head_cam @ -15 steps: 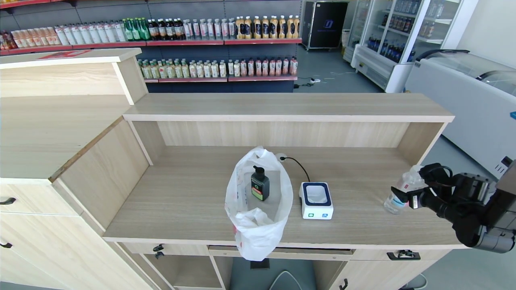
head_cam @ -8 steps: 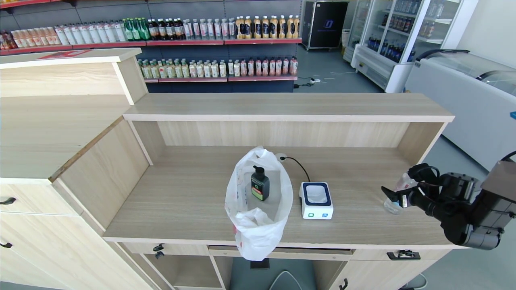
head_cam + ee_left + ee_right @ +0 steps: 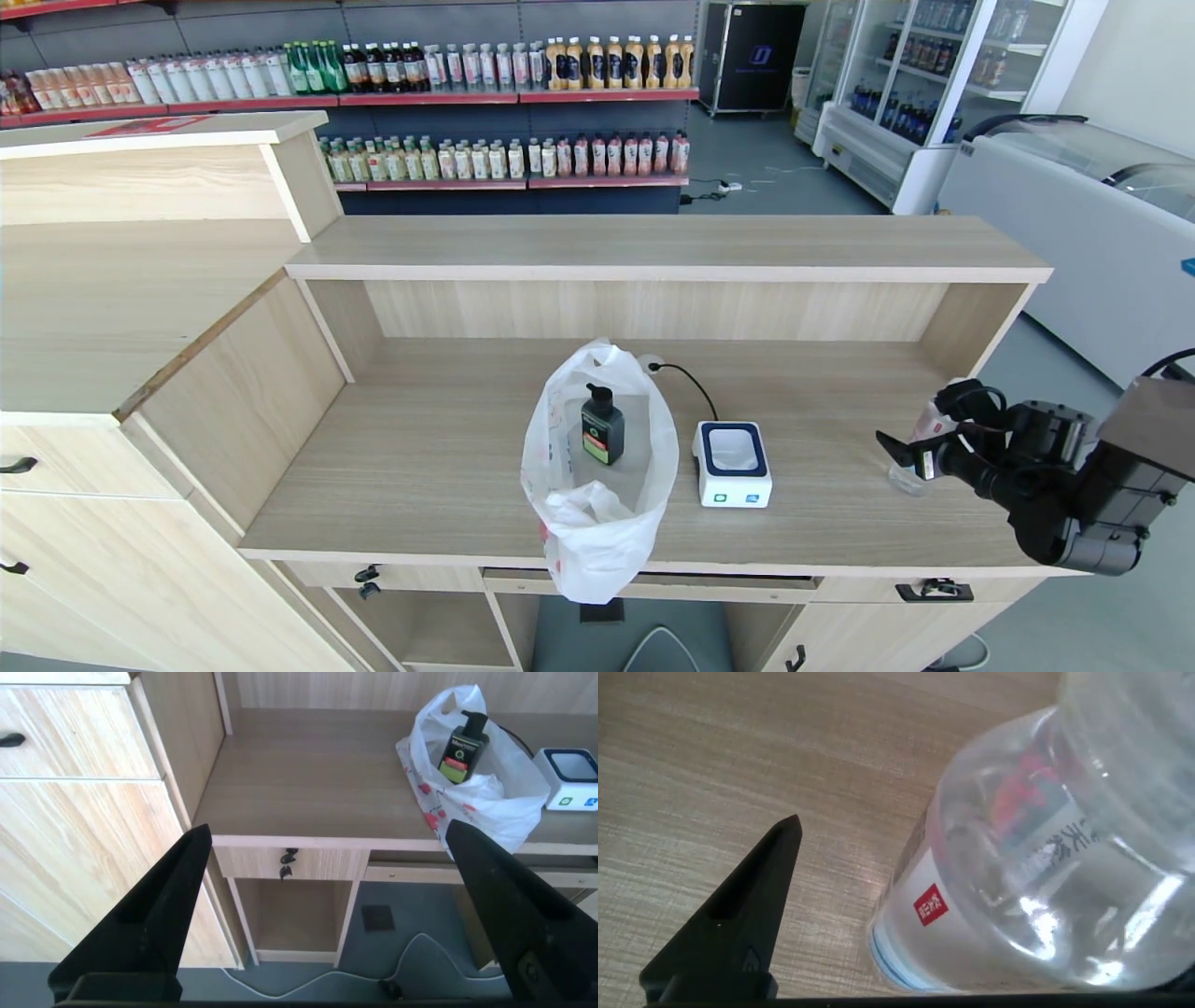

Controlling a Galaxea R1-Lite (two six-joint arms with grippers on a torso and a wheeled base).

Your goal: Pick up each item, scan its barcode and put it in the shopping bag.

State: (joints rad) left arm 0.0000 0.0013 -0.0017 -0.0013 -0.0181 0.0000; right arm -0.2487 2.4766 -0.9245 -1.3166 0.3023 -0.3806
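Left pincer (image 3: 327, 831): wide apart, nearer than the worktop (image 3: 448, 467), to its left.
Bag (image 3: 597, 523): near edge, centre, mouth agape, pump bottle (image 3: 602, 429) upright inside.
Scanner (image 3: 734, 464): just right of bag.
Bottle (image 3: 904, 478): on worktop, right end.
Right pincer (image 3: 910, 450): spread about bottle, visible finger not touching.

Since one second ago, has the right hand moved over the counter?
Yes. The right hand has shifted a little to the left, toward the scanner, and its open fingers now flank the clear bottle.
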